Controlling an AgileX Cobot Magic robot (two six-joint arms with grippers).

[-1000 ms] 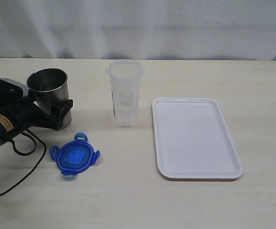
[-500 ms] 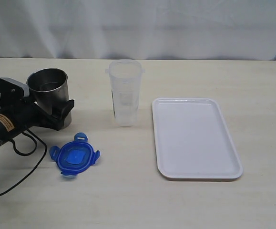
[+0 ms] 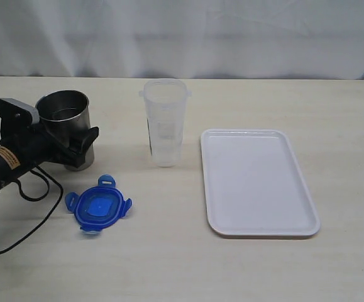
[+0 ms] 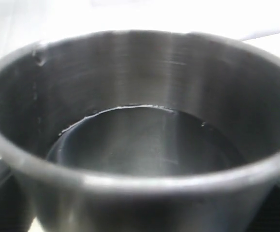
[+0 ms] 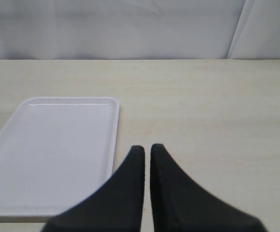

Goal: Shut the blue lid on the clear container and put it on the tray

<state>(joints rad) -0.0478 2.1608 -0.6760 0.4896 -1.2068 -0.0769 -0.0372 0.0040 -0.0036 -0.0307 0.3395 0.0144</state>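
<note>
Exterior view, blue lid [image 3: 98, 211]: lies flat on the table [image 3: 182, 270] in the lower left of the frame, its four tabs splayed outward, touching nothing else.
Clear container [image 3: 165, 123]: stands upright with its mouth uncovered, just left of centre in the upper half; up and to the right of the lid and well apart from it.
Tray [image 3: 259, 182]: flat on the table, right of centre, its long side running away from the camera; its left rim is near the container's base but not touching it.
Steel cup [image 3: 65, 119]: upright at the left edge of the scene, above the lid and level with the container.
Left gripper [image 3: 78, 135]: claw spread wide and straddling the steel cup, one dark finger [image 3: 84, 146] across the cup's near side, the other hidden behind it; whether the fingers press the wall cannot be told.
Left wrist view: the cup [image 4: 140, 121] fills the frame, rim close to the lens, dark finger edges at the lower corners.
Right wrist view, right gripper [image 5: 147, 147]: fingers pressed together, holding nothing, well up over bare table just beside the tray's [image 5: 57, 154] long rim.
Backdrop [image 3: 182, 38]: white cloth behind the table.
</note>
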